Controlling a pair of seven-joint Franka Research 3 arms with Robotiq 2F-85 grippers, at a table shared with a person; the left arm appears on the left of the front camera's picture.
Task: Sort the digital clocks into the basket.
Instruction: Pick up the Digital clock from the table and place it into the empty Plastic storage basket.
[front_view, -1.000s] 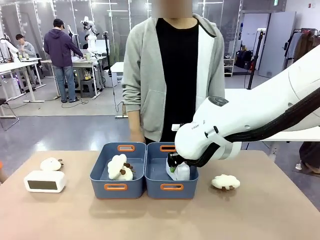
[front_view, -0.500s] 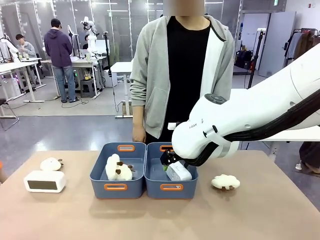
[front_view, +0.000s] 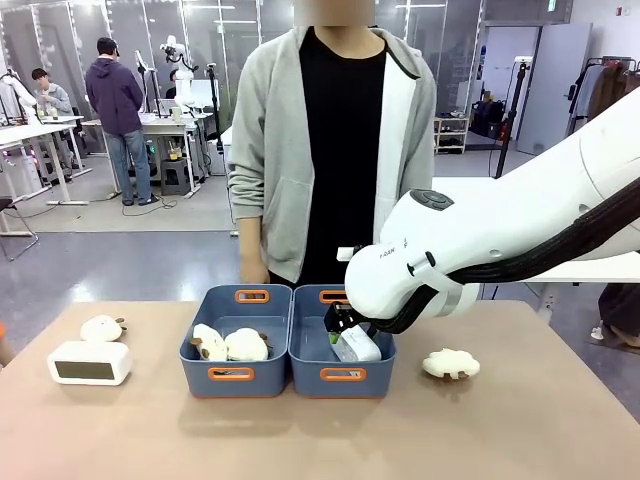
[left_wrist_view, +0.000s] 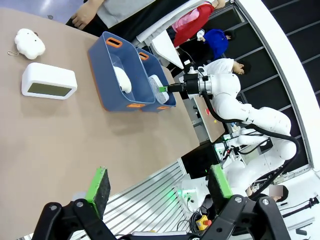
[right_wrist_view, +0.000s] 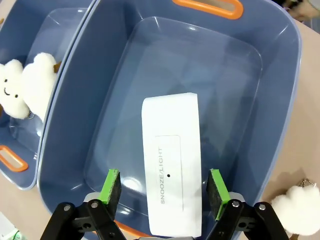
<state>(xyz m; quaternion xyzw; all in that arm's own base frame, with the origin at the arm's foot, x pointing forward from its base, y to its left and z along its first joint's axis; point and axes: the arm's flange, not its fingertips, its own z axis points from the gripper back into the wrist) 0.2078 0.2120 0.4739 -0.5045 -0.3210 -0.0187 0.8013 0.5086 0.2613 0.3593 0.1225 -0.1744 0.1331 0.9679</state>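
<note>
One digital clock (right_wrist_view: 172, 185), white with "SNOOZE/LIGHT" printed on top, lies on the floor of the right blue basket (right_wrist_view: 107, 85). My right gripper (right_wrist_view: 163, 186) is open just above it, a green pad on each side with a gap to the clock. From the front, this clock (front_view: 356, 346) rests tilted in the right basket (front_view: 343, 376) under the right gripper (front_view: 338, 324). The second clock (front_view: 90, 362), screen facing me, stands on the table at far left, also clock (left_wrist_view: 49, 81). My left gripper (left_wrist_view: 160, 184) is open, empty, well off the table.
The left blue basket (front_view: 232, 376) holds cream plush toys (front_view: 228, 345). More plush toys lie on the table, one (front_view: 102, 327) behind the left clock and one (front_view: 451, 363) right of the baskets. A person stands behind the baskets, a hand (front_view: 253, 272) hanging above the left one.
The clock, held upright in the right basket a second ago, has tipped over and now lies free of the pads. The plush in the left basket has dropped flat; the person shifted left.
</note>
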